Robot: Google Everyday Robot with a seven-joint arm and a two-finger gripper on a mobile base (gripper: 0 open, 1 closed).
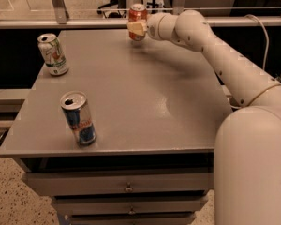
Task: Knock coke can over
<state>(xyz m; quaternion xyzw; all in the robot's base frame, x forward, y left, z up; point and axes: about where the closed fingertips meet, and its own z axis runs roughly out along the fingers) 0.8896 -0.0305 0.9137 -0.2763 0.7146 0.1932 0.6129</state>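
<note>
The coke can (137, 14), red-orange with a silver top, is upright at the far edge of the grey table (145, 93), near the middle. My gripper (136, 29) reaches in from the right and is shut on the can's lower half, with a cream finger (135, 29) across its front. The can seems to hang slightly above the tabletop, over a faint shadow. The white arm stretches from the lower right to the can.
A white can with green and orange print (53, 54) stands at the far left. A slim blue-and-silver can (78, 118) stands near the front left edge. Drawers (127, 187) sit below the tabletop. A metal rail (84, 9) runs behind the table.
</note>
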